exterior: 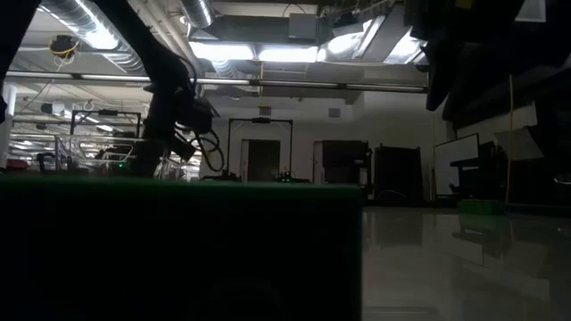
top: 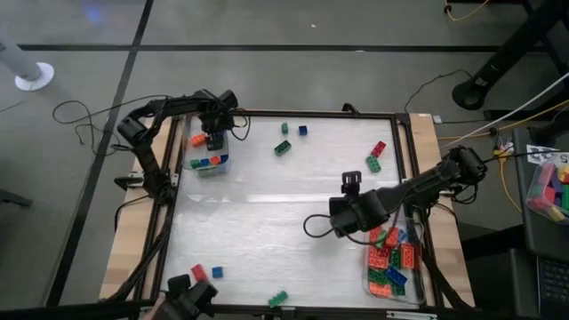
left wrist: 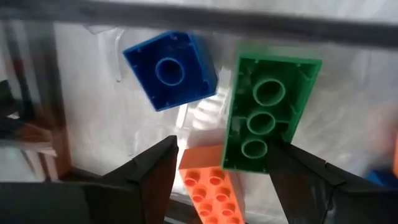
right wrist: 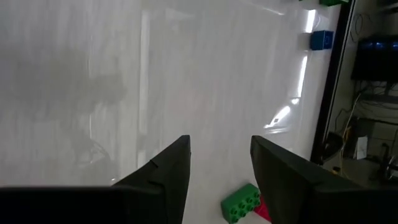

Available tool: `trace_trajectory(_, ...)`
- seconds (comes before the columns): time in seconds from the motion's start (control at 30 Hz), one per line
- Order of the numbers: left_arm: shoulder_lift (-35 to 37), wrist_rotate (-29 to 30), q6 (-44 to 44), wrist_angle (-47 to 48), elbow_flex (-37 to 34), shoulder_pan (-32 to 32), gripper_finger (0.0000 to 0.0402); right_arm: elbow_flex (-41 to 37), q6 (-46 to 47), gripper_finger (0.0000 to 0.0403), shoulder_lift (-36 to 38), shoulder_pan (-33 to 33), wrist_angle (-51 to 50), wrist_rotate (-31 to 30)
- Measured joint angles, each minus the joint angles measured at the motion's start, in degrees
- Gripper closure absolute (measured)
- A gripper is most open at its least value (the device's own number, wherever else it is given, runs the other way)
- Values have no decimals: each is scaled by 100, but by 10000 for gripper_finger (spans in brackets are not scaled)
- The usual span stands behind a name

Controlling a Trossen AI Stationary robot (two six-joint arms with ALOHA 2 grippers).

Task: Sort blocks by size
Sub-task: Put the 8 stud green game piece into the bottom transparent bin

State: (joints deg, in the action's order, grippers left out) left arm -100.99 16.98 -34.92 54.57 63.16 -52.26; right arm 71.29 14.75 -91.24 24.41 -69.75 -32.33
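Note:
A clear tub (top: 210, 164) at the far left holds green, blue and orange blocks. My left gripper (top: 214, 142) hangs over it, pointing steeply down, open. In its wrist view an orange brick (left wrist: 208, 183) shows between the fingers (left wrist: 224, 146), studs up. A green long brick (left wrist: 268, 112) and a blue square one (left wrist: 171, 68) lie upturned beyond. Another orange block (top: 197, 140) sits beside the gripper. My right gripper (top: 339, 220) hovers open over bare table (right wrist: 221, 140), left of a second tub (top: 392, 263) full of red, orange and green blocks. My left gripper stands with its fingers on either side of the orange brick (left wrist: 199, 168) and of the green brick's near end (left wrist: 249, 163), coming from above. I cannot tell whether either finger touches them.
Loose blocks lie at the far middle (top: 283, 148), far right (top: 374, 163) and near edge (top: 206, 272), (top: 278, 299). A green and a red brick (right wrist: 241, 200) lie just past my right fingers. A dark frame (top: 267, 114) rims the table. A near green object (exterior: 178, 250) blocks the low view.

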Motion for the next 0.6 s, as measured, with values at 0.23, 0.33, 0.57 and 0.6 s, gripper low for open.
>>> trace_trajectory(0.23, -159, -20, -2, 8, 4, -3, 175, 0, -219, 233, 0, -45, 159, 102)
trace_trajectory(0.33, -227, -57, -10, 36, 15, -3, 192, 0, -222, 233, 0, -45, 212, 169)
trace_trajectory(0.57, -229, -80, -37, 106, 14, 3, 282, 0, -231, 233, 0, -45, 238, 240)
trace_trajectory(0.6, -227, -80, -31, 145, 15, 3, 298, 0, -257, 233, 0, -45, 238, 240)
